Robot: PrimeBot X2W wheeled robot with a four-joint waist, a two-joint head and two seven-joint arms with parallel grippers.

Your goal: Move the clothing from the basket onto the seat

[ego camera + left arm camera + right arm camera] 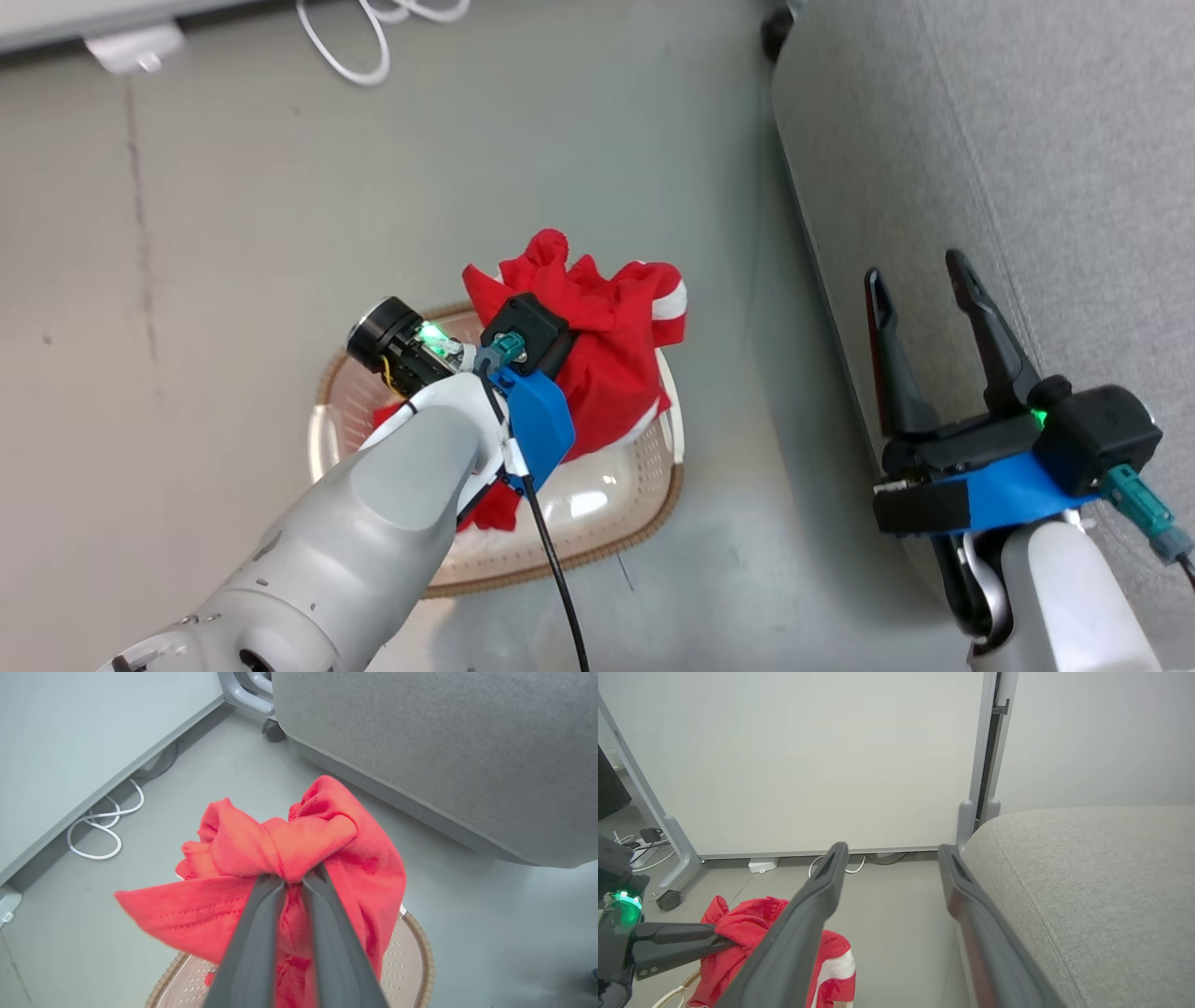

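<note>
Dark left jaws pinch the clothing (299,849) over the basket (424,961) — right jaws stand apart.

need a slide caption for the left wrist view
Left claw shut on bright red fabric clothing, held over the cream perforated plastic basket, beside the grey upholstered sofa

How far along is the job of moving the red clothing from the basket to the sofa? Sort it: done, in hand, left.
Done: the left tool is shut on the clothing, bunched above the basket. In hand: the lift; red fabric hangs into the basket. Left: carrying it to the seat, bare where visible, and releasing. The right tool is open and empty.
</note>
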